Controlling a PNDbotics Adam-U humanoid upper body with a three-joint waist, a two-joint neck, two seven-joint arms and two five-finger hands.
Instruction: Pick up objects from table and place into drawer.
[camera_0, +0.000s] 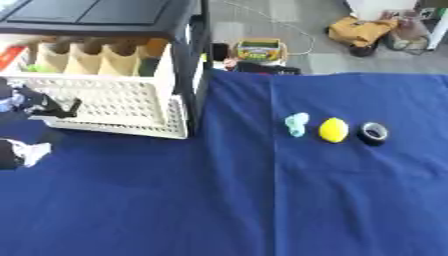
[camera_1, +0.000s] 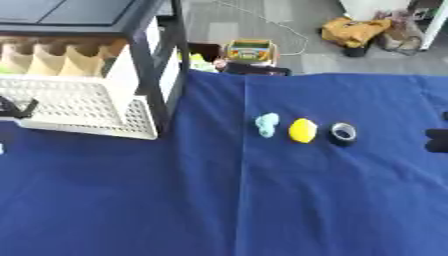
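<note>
Listing the table (camera_0: 219, 200) first: we record a blue cloth covering it, with a seam running from far edge to near edge a little right of centre.

Item one, a pale turquoise lump (camera_0: 297, 124), lies right of the seam, towards the far edge. Item two, a yellow lemon-shaped object (camera_0: 333, 130), sits just beside it on the right. Item three, a black roll of tape (camera_0: 374, 133) with a pale core, lies just right of the yellow object. We note all three in a short row, close but apart, none of them held.

Item four, the white perforated drawer (camera_0: 105, 105), stands pulled out from a black cabinet (camera_0: 188, 60) at the table's far left corner. We see tan divider shapes inside; its other contents we cannot make out.

Item five, the left hand (camera_0: 39, 104), shows at the table's left edge against the drawer front. We cannot tell whether its fingers are apart or together.

Item six, the right hand (camera_1: 437, 140): we see only a dark sliver at the right edge, state undeterminable.
</note>
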